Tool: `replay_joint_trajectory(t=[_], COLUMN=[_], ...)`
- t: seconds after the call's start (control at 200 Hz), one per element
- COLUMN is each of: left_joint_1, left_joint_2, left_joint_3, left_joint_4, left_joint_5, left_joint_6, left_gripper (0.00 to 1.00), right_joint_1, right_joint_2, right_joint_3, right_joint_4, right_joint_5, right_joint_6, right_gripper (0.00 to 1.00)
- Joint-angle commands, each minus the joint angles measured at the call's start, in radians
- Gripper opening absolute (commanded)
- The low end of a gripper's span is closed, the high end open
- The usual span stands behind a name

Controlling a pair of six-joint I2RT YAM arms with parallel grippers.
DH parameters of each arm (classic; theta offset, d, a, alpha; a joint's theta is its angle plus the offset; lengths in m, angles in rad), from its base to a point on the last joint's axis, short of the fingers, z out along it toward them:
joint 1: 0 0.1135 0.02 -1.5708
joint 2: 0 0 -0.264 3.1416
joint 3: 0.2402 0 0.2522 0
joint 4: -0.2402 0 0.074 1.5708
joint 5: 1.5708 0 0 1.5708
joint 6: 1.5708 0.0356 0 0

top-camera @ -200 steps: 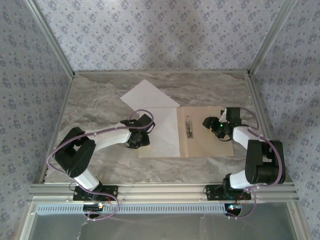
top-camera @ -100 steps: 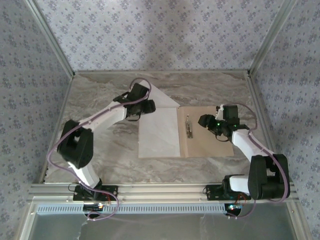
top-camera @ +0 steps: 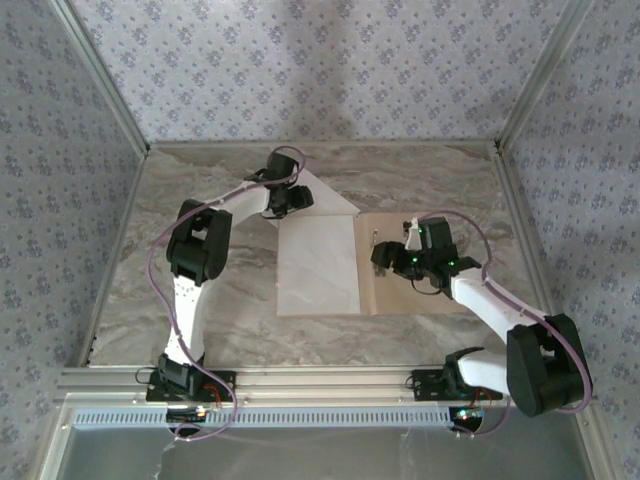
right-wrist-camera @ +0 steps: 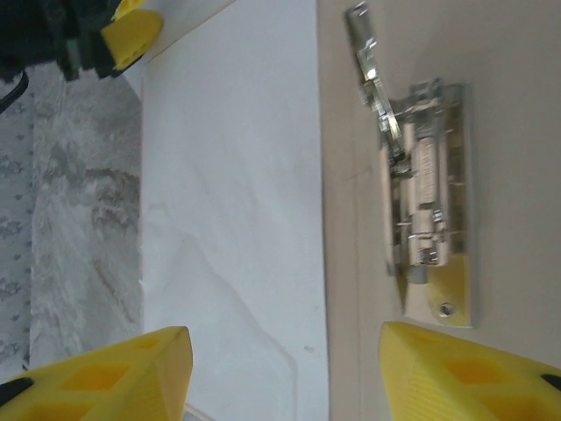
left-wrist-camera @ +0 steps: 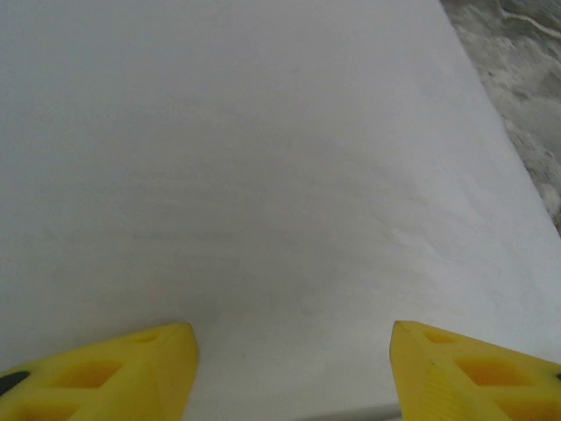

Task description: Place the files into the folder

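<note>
Both jaws gape empty, left over the far sheet (top-camera: 330, 203), right by the clip (right-wrist-camera: 412, 202) on the folder (top-camera: 400, 295).

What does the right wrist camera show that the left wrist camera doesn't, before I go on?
Right wrist view: the folder lying open, its metal clip, the near sheet flat beside the clip, and the right gripper open above them.
Left wrist view: a close look at the far sheet, with nothing between the open fingers.
Both: white paper, the marble table and the left gripper.
</note>
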State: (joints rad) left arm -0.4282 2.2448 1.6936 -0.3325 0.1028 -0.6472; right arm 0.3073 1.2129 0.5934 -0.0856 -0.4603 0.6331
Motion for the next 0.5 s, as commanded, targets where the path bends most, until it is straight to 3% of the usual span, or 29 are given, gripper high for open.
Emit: replay_joint_trajectory(t=[0.0, 0.495], left_joint_1=[0.017, 0.204], left_joint_2=[0.020, -0.096], left_joint_3=[0.045, -0.189], left_joint_4=[-0.067, -0.196], left_joint_5=[-0.011, -0.035], left_joint_6=[0.003, 0.071], left_gripper=[0.61, 0.61], right_joint_1=[0.041, 0.048], right_joint_2=[-0.024, 0.047], right_joint_3=[0.005, 0.081], right_joint_4=[-0.002, -0.060], right_joint_5=[0.014, -0.009], right_joint_6=[0.023, 0.004], right_gripper=[0.61, 0.61])
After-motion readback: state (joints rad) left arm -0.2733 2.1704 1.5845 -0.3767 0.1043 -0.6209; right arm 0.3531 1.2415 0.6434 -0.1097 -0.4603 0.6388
